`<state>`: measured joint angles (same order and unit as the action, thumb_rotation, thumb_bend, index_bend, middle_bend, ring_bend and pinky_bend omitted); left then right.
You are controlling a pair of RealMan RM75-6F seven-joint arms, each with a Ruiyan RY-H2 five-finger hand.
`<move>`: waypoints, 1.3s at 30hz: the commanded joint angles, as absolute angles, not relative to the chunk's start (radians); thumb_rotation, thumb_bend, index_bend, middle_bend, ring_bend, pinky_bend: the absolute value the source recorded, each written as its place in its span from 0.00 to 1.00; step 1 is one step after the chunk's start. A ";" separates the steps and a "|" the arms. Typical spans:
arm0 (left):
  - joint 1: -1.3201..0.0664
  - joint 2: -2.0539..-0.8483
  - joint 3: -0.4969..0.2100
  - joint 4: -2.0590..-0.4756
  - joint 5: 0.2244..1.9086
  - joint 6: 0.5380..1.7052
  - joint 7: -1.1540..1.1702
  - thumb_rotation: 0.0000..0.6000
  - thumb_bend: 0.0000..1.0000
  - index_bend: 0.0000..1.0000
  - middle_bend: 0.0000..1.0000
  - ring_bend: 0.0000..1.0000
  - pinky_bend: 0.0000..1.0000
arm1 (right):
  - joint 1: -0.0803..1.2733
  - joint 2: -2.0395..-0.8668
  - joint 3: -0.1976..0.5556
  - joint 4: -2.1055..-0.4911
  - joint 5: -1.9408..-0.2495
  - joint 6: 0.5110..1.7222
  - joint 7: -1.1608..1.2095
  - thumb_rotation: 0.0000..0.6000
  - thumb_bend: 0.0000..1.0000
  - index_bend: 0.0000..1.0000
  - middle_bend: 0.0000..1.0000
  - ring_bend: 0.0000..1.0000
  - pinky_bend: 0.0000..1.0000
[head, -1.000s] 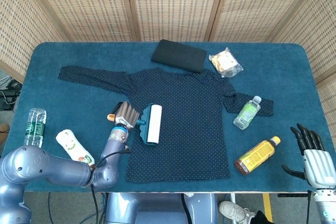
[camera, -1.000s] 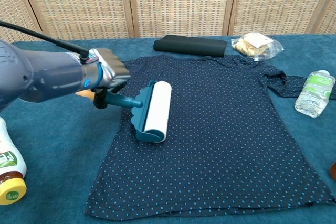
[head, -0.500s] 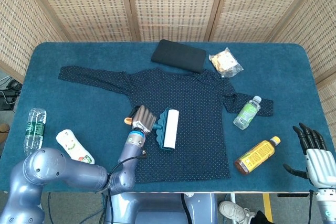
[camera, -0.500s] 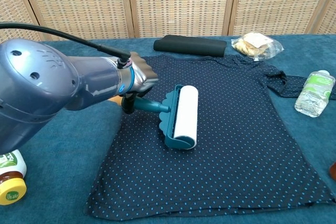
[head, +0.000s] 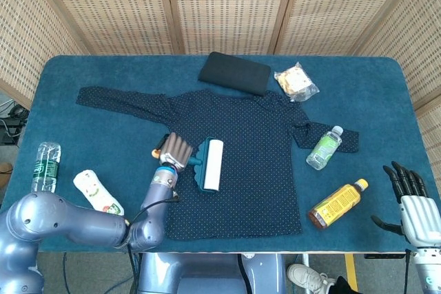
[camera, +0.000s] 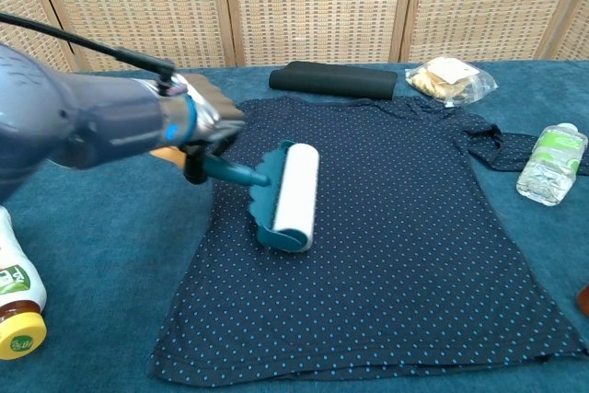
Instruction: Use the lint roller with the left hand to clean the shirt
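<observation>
A dark blue dotted shirt point(head: 248, 149) point(camera: 405, 227) lies flat in the middle of the blue table. My left hand point(head: 176, 150) point(camera: 204, 119) grips the handle of a teal lint roller point(head: 209, 164) point(camera: 287, 194). The roller's white drum rests on the shirt's left side. My right hand point(head: 411, 201) hovers open over the table's near right corner, away from the shirt; the chest view does not show it.
A folded black cloth point(head: 235, 72) and a snack bag point(head: 296, 81) lie behind the shirt. A clear bottle point(head: 324, 147) lies on the right sleeve, an amber bottle point(head: 337, 204) nearer the front. At the left are a water bottle point(head: 46, 166) and a white bottle point(head: 97, 192).
My left hand pushed the roller rightward over the shirt, then pulled it back leftward, ending a little right of where it began. My right hand stayed put.
</observation>
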<state>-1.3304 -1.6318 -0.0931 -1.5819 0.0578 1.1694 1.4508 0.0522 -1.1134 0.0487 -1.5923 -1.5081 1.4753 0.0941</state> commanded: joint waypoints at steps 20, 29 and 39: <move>-1.108 -1.468 0.030 -1.516 0.402 1.036 1.095 1.00 0.73 0.87 0.72 0.61 0.59 | 0.050 -1.137 0.034 -1.600 -1.532 1.484 0.024 1.00 0.09 0.00 0.00 0.00 0.00; -1.091 -1.435 0.039 -1.514 0.373 0.996 1.082 1.00 0.11 0.22 0.03 0.06 0.19 | 0.051 -1.141 0.036 -1.596 -1.529 1.485 0.020 1.00 0.09 0.00 0.00 0.00 0.00; -1.040 -1.401 0.035 -1.556 0.426 1.021 0.987 1.00 0.06 0.00 0.00 0.00 0.00 | 0.050 -1.141 0.034 -1.598 -1.536 1.490 0.015 1.00 0.09 0.00 0.00 0.00 0.00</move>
<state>-1.0634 -1.4089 0.0428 -1.5495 0.3912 1.0052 1.0308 0.0497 -1.1412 0.0342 -1.5978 -1.5361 1.4898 0.0149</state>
